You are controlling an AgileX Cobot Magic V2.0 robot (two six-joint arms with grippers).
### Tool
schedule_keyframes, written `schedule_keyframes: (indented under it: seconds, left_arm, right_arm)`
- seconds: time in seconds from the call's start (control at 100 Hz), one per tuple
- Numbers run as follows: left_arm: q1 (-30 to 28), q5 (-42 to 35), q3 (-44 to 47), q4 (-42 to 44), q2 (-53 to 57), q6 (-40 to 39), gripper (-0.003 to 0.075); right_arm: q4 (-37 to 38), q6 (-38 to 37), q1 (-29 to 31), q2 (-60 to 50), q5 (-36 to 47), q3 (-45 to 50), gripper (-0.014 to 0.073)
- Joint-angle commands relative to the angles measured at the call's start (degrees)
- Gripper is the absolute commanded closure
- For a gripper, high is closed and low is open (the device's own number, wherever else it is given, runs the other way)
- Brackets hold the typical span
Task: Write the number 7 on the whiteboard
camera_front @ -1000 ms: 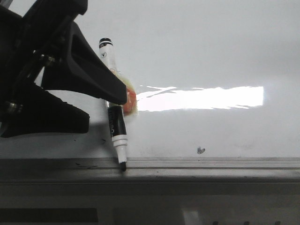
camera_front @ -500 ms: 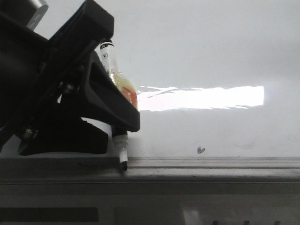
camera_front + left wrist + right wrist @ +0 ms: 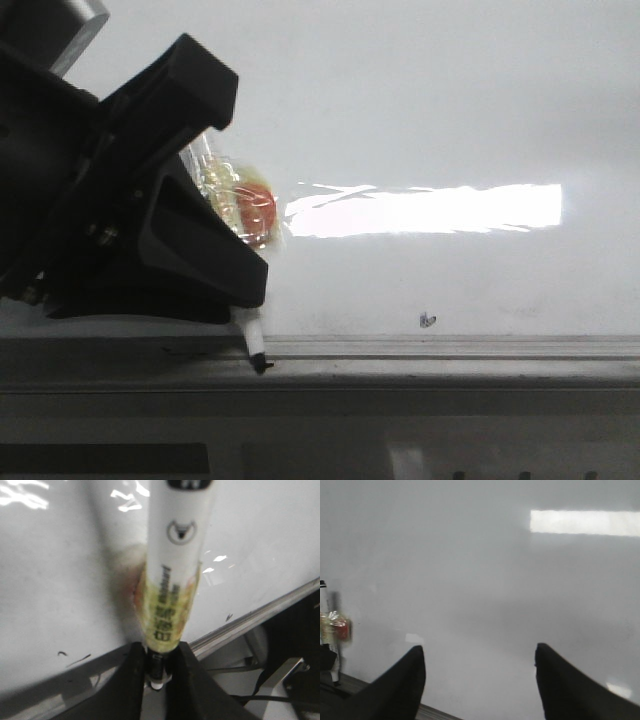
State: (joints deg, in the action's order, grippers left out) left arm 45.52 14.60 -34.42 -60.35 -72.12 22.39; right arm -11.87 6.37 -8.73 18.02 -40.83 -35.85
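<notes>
Left gripper (image 3: 159,667): clamped on the marker (image 3: 175,570), tip on the rail (image 3: 450,348).
Right gripper (image 3: 479,680): wide apart, empty.
Whiteboard (image 3: 420,120): bare; number 7 perhaps hidden.
Fleck (image 3: 428,321): 3 o'clock of tip.

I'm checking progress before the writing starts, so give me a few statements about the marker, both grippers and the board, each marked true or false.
1. The left gripper holds the marker. True.
2. The marker tip sits mid-board. False: it is down at the grey rail along the whiteboard edge.
3. The right gripper grips an eraser. False: its fingers are spread with nothing between them.
4. A finished 7 is on the board. False: only a small dark fleck shows.
5. Yellowish tape wraps the marker. True.
</notes>
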Motion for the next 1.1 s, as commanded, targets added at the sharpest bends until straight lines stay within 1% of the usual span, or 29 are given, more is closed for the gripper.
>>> schedule_keyframes:
  seconds: [0.0,0.04,0.05,0.06,0.08,0.09,0.13,0.14,0.16,0.2,0.26,0.36,0.46,0.53,0.69,0.81,0.93,1.09]
  left_arm:
    - [-0.9,-0.4,-1.4,9.4,2.7,2.6,0.0741]
    - [-0.9,1.8,-1.4,10.8,4.1,5.6,0.0741]
    - [-0.9,2.2,-1.4,10.9,4.6,6.4,0.0741]
    - [-0.9,3.3,-1.4,11.2,5.2,8.7,0.0741]
    - [-0.9,4.1,-1.4,11.2,6.1,10.3,0.0741]
    - [-0.9,4.7,-1.4,11.2,6.4,12.0,0.0741]
    - [-0.9,6.0,-1.4,10.8,8.2,16.9,0.0741]
    - [-0.9,6.0,-1.4,10.9,8.5,16.9,0.0741]
    - [-0.9,6.4,-1.4,10.4,9.4,20.0,0.0741]
    - [-0.9,6.6,-1.4,9.4,11.2,24.7,0.074]
    - [-0.9,6.6,-1.4,7.1,13.6,31.0,0.074]
    - [-0.9,7.6,-1.4,0.6,16.5,41.1,0.074]
    - [-0.9,12.0,-1.4,-6.7,17.5,50.5,0.074]
    - [-0.9,16.2,-1.4,-10.8,17.3,56.0,0.074]
    - [-0.9,22.8,-1.4,-15.5,16.3,63.7,0.074]
    - [-0.9,25.5,-1.4,-17.0,16.1,66.7,0.074]
    - [-0.9,26.8,-1.4,-17.4,16.1,67.3,0.074]
    - [-0.9,27.3,-1.4,-17.7,16.1,67.3,0.074]
  right_arm:
    - [-6.7,6.4,0.0,1.1,3.5,-2.0,0.0167]
    - [-12.0,13.5,0.0,1.1,2.7,-2.0,0.0167]
    - [-14.3,14.8,0.0,1.1,2.2,-2.0,0.0167]
    - [-15.5,17.4,0.0,1.1,1.9,-2.0,0.0167]
    - [-19.1,20.0,0.0,1.3,1.2,-2.0,0.0167]
    - [-21.6,22.6,0.0,1.4,0.5,-2.0,0.0167]
    - [-27.6,29.7,0.0,2.0,-1.2,-2.0,0.0167]
    - [-29.8,30.7,0.0,2.3,-2.0,-2.0,0.0167]
    - [-32.9,33.8,0.0,2.8,-3.3,-2.0,0.0167]
    - [-37.5,38.9,0.0,3.8,-5.3,-2.0,0.0167]
    - [-43.8,43.7,-0.1,5.6,-7.9,-2.0,0.0167]
    - [-50.6,49.2,-1.6,7.7,-7.7,-2.0,0.0167]
    - [-55.0,55.7,-3.8,9.4,-8.0,-2.0,0.0167]
    - [-56.8,58.1,-6.1,11.1,-8.2,-2.0,0.0167]
    - [-59.1,63.9,-11.8,15.4,-8.2,-2.0,0.0167]
    - [-64.1,70.9,-15.8,19.4,-7.6,-2.1,0.0164]
    - [-67.6,77.6,-19.3,23.3,-7.6,-2.7,0.0164]
    - [-68.1,81.1,-23.4,28.3,-7.1,-4.4,0.0164]
